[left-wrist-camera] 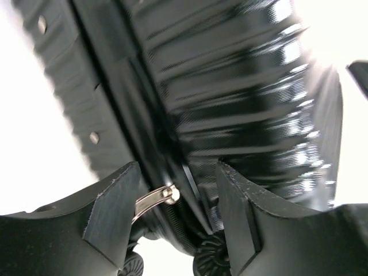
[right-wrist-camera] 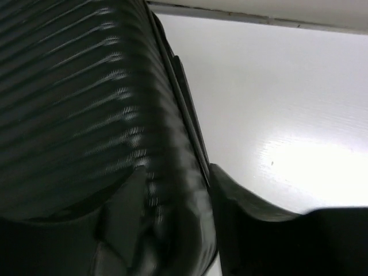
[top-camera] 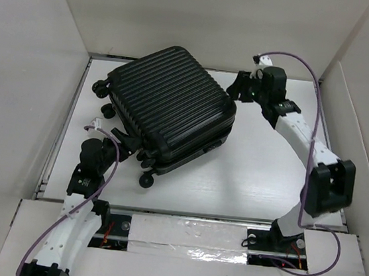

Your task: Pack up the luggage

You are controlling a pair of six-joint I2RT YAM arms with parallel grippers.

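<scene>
The luggage (top-camera: 168, 103), a black ribbed hard-shell suitcase, lies shut and flat on the white table (top-camera: 260, 180), turned at an angle. My left gripper (top-camera: 125, 146) is at its near-left side by the caster wheels (top-camera: 146, 180). In the left wrist view that gripper (left-wrist-camera: 178, 201) is open astride the zip seam, and a silver zipper pull (left-wrist-camera: 155, 198) rests against the left finger. My right gripper (top-camera: 235, 87) is at the suitcase's far-right corner. In the right wrist view it (right-wrist-camera: 172, 195) stands open with the blurred shell edge (right-wrist-camera: 69, 103) between its fingers.
Tall white walls close in the table on the left, back and right. A strip of silver tape (top-camera: 187, 235) runs along the near edge between the arm bases. Two more casters (top-camera: 102, 99) stick out at the suitcase's left side.
</scene>
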